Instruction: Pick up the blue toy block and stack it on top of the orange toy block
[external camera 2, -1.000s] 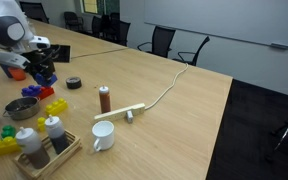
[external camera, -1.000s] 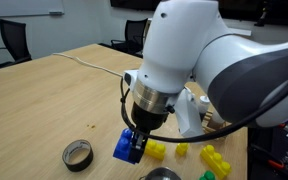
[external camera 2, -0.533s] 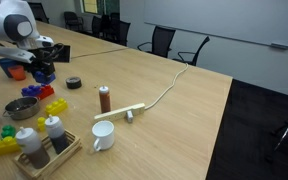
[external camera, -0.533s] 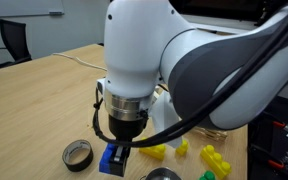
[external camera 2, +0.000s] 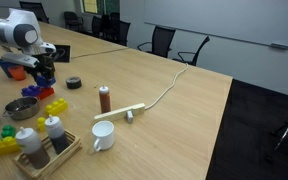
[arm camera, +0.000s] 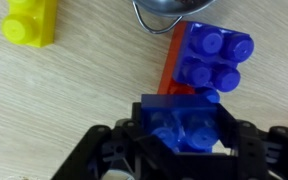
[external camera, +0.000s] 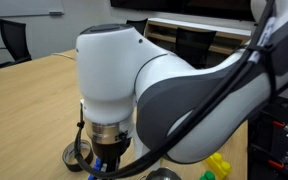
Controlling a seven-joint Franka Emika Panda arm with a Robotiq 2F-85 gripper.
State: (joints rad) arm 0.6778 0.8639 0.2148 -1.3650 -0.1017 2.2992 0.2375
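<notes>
Snugly, blue toy block [arm camera: 181, 124] (in end effector [arm camera: 184, 138])

Soft, even overhead room light fell on the pale wooden table [external camera 2: 199, 120] in both exterior views, without hard shadows or glare. In an exterior view the white arm [external camera: 134, 80] loomed so close that it blurred slightly and shaded toward its underside, leaving the gripper [external camera: 106, 165] below it dim. In the wrist view the gripper was a dark, out-of-focus mass, and the blue toy block [arm camera: 184, 125] clamped in it sat in shadow, duller than the brightly lit, slightly soft bricks [arm camera: 212, 58] just beyond it.
</notes>
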